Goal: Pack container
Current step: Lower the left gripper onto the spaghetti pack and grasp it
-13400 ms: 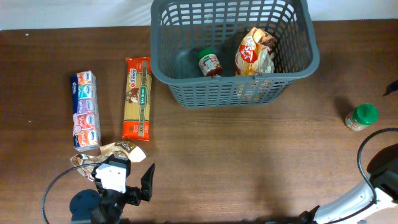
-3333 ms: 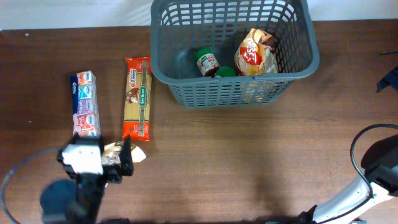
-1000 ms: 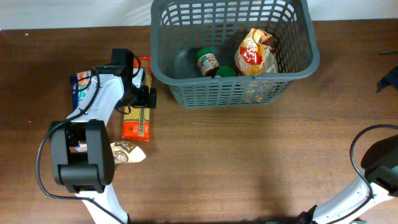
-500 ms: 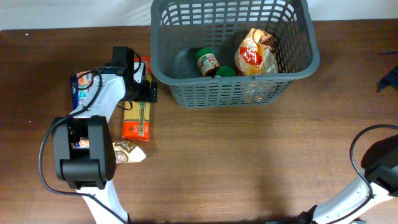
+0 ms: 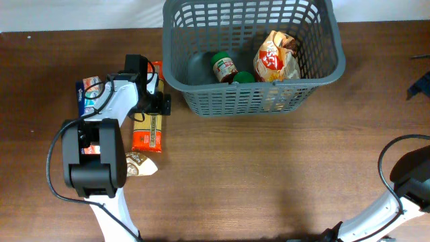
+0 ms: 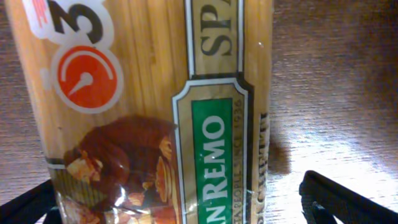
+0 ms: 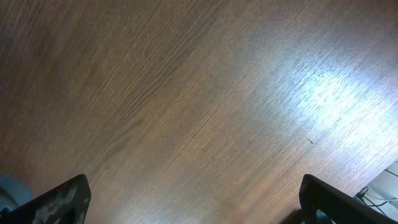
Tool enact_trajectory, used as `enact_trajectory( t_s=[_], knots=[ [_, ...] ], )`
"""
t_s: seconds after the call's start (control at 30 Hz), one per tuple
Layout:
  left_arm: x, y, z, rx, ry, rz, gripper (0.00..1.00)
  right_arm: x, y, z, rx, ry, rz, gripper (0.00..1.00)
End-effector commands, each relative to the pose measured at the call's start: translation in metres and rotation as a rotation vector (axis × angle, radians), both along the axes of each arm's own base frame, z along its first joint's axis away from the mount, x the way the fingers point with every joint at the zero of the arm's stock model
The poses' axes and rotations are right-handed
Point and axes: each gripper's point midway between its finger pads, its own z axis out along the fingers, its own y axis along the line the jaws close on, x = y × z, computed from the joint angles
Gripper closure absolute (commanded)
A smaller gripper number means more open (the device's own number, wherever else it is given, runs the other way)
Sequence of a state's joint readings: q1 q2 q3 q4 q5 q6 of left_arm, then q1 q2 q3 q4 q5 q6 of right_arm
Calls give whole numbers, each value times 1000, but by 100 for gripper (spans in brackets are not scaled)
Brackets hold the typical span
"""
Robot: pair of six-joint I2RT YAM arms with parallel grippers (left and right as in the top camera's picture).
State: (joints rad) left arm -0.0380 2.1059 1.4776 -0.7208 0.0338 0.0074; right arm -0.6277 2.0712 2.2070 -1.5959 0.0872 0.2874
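Note:
The dark grey slotted container (image 5: 316,77) stands at the back centre. It holds a red-labelled jar (image 5: 225,67), a second green-lidded jar (image 5: 244,77) and a snack bag (image 5: 275,60). A long spaghetti packet (image 5: 148,128) lies left of the container and fills the left wrist view (image 6: 155,112). My left gripper (image 5: 152,102) is open and low over it, one finger on each side (image 6: 186,208). My right gripper (image 7: 196,205) is open and empty over bare wood; in the overhead view it shows at the far right edge (image 5: 420,84).
A tissue multipack (image 5: 89,91) lies left of the spaghetti, partly under my left arm. A small snack packet (image 5: 140,164) lies in front of the spaghetti. The wooden table (image 5: 269,175) runs across the whole view.
My left arm swung from the table's front to the spaghetti packet and has edged slightly right over it. The green-lidded jar once at the right is now in the container.

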Motion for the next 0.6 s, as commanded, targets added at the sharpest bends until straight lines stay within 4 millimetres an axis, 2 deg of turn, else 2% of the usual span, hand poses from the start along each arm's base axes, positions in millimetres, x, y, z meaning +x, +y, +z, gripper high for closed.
enact_trajectory(
  t_s=[0.0, 0.57],
  knots=[
    [-2, 0, -11, -8, 29, -2, 1, -2, 0, 0, 0, 0, -12, 1],
    [-6, 0, -12, -7, 47, -3, 2, -2, 0, 0, 0, 0, -12, 1]
  ],
)
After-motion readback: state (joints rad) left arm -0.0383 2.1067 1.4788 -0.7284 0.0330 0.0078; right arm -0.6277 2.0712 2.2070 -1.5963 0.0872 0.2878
